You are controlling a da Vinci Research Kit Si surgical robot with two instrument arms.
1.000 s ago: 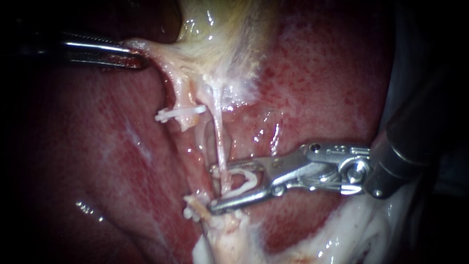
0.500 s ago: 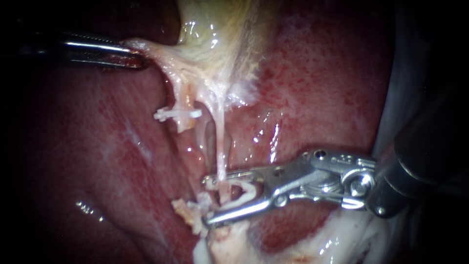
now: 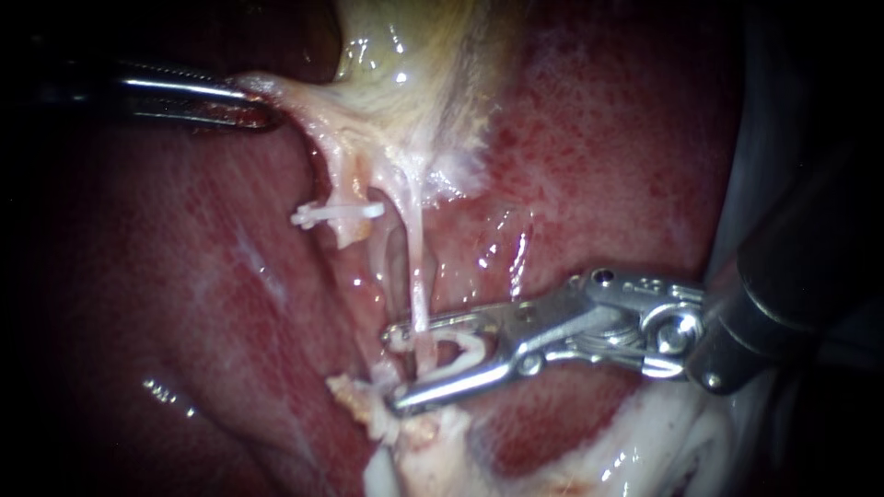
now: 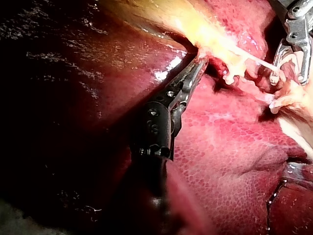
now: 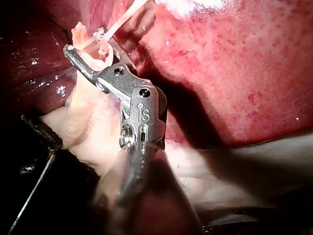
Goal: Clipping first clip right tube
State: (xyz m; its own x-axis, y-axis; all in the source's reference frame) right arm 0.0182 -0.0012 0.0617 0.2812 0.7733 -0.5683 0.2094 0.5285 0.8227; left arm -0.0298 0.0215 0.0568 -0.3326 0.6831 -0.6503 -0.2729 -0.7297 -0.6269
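Glistening red liver fills the field behind a bench-top clipping step, with the yellowish gallbladder drawn up at the top of the endoscope view. The left instrument enters from the left, its jaws clamped on the pale edge of the gallbladder and holding it out to the side. The right tube, a thin pale strand, runs taut from the gallbladder down into the mouth of the right instrument. That instrument's jaws stand apart, gripping a white loaded clip from both sides. The tube passes between the jaws, near their tips and ahead of the clip's bend. Just beside it, the left tube already carries a placed clip, and a ragged tissue stump lies against the lower jaw's tip.

By the look of it the clip is positioned but not yet closed. The main risk is a partial bite: because the tube sits close to the tips, closing now could catch only part of it or let it slip out the front. The strand looks thin and tight, so any sideways drag from the right instrument could tear it. The stump by the lower jaw could also be caught in the clip. Should the left instrument's hold slip, the tube would go slack and shift within the jaws.
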